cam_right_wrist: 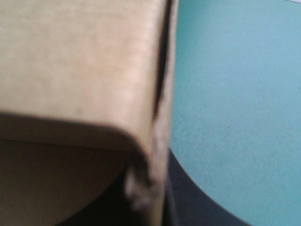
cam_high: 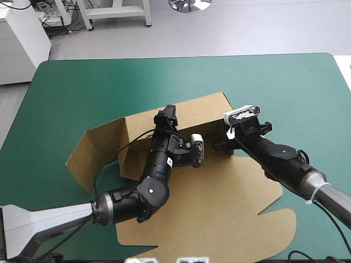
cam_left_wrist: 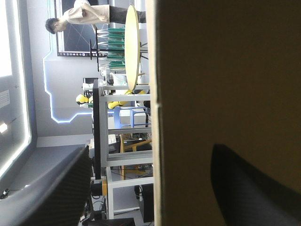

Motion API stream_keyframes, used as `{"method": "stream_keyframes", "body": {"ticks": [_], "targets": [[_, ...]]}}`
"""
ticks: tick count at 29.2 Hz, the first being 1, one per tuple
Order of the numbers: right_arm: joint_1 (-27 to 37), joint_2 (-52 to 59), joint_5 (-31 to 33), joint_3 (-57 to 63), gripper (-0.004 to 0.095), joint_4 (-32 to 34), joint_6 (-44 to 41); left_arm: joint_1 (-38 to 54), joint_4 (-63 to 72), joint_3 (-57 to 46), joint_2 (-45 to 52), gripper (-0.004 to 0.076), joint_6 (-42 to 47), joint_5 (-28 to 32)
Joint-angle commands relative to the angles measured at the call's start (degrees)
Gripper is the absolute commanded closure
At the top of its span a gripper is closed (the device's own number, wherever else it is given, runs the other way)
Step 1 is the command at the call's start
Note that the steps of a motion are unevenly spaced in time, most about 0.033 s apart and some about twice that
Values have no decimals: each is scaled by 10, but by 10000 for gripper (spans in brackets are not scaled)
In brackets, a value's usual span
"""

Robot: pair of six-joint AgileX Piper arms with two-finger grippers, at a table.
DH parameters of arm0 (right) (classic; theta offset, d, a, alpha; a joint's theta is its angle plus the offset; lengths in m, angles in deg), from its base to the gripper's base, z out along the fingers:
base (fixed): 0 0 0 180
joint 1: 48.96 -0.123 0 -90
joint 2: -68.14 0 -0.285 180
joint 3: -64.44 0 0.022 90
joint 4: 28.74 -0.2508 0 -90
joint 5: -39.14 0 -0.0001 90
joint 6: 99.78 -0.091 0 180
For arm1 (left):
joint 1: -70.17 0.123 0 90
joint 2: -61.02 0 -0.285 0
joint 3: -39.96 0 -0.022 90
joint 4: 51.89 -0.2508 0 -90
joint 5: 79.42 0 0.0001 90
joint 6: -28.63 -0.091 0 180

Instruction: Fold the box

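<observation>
On the teal-green table [cam_high: 66, 82], the brown box [cam_high: 219, 203] stands half-formed, back wall [cam_high: 192, 112] raised — my left hand [cam_high: 167, 116] set wide astride that wall, my right hand [cam_high: 224, 141] at its end, gripping it — and next, I judge, the splayed side wall [cam_high: 90, 156] needs tucking in.

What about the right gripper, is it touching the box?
Touching. Right wrist view: the right gripper has a black finger flush against the box, no gap.
</observation>
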Motion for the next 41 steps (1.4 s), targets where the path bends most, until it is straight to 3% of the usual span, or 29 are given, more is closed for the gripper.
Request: {"method": "stream_keyframes", "body": {"ticks": [1,14,17,21,28,31,34,36,37,41], "targets": [[0,-5,-5,-41,921,-18,2,-29,-43,15,21,207,8,-37],[4,-60,-136,-116,922,-16,18,-90,56,15,21,238,8,-104],[21,-60,-131,-118,922,-24,18,-93,74,15,22,349,2,-138],[38,-60,-117,-118,927,-39,19,-93,100,15,40,715,2,-157],[40,-60,-96,-117,927,-39,19,-23,284,32,147,724,-6,-20],[40,-60,-94,-117,927,-39,15,64,411,42,205,724,-70,47],[40,-60,-86,-117,927,-39,3,176,554,51,244,724,-174,68],[40,-60,-81,-117,927,-39,3,258,662,54,262,724,-266,74],[40,-60,-77,-117,927,-39,3,343,789,54,272,724,-366,82],[40,-60,-77,-117,927,-39,3,501,1048,54,281,724,-545,85]]}}
